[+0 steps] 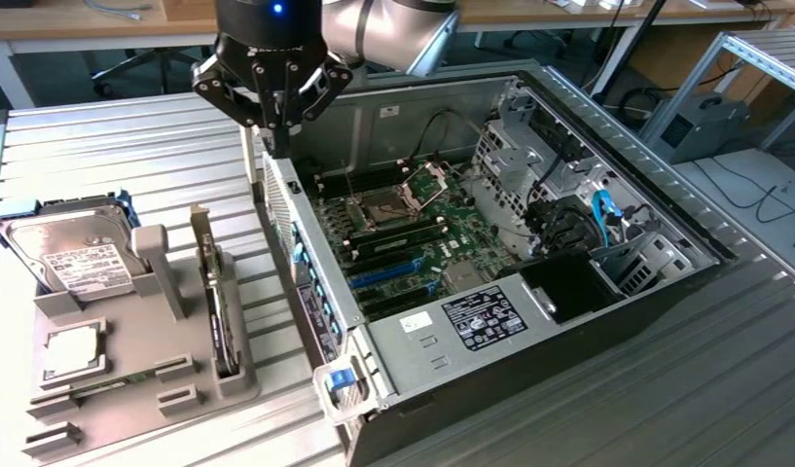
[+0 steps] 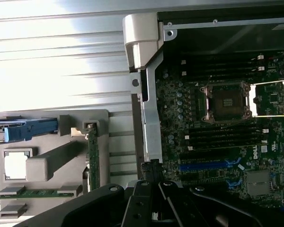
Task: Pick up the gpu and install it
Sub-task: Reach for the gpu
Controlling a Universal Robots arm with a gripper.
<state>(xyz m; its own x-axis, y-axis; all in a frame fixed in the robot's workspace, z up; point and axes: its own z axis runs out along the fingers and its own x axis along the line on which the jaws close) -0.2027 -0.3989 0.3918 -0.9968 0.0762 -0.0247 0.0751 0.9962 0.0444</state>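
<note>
Tool observed pressed together, pinching nothing, poised over the wall of the open computer case nearest the holder. The gpu stands on edge in 1 slot of the grey holder on the surface, beside the hard drive, well apart from the tool.

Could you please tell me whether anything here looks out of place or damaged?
Nothing looks spilled or damaged. Only the CPU socket stands out: its metal load plate is flipped open. The gpu stands neatly on edge in the gray holder.
</note>
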